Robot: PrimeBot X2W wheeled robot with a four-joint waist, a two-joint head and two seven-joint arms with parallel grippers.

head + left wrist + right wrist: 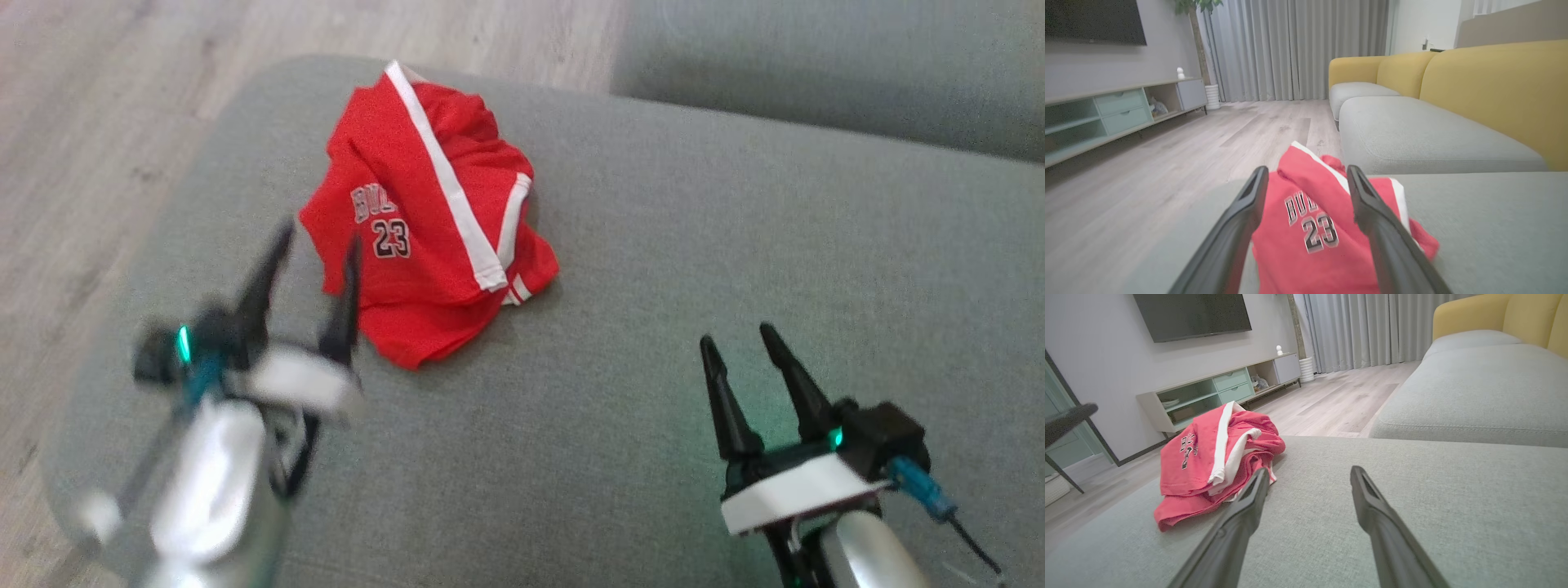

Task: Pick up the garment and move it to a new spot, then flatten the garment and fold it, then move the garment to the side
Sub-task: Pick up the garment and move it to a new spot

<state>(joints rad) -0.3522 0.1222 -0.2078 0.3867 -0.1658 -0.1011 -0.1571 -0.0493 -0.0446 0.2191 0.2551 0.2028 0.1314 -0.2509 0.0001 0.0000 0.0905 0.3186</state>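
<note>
Garment point(424, 220): red jersey, white stripes, "23" print. It lies crumpled in a heap on the grey cushion point(653, 245), toward the far left corner, close to the edge beside the wood floor point(98, 122).

Left gripper point(320, 233): at the garment's near-left edge. In the head view it is blurred and its fingertips overlap the cloth's left side; whether they touch cannot be told. In the left wrist view the two fingers frame the "23" print, with red cloth showing in the gap. Fingers spread wide, nothing pinched.

Right gripper point(736, 333): well apart from the garment, to its right and nearer the robot, above bare cushion. Fingers spread, nothing between them. In the right wrist view the heap sits beyond and to the left of the left fingertip.
</note>
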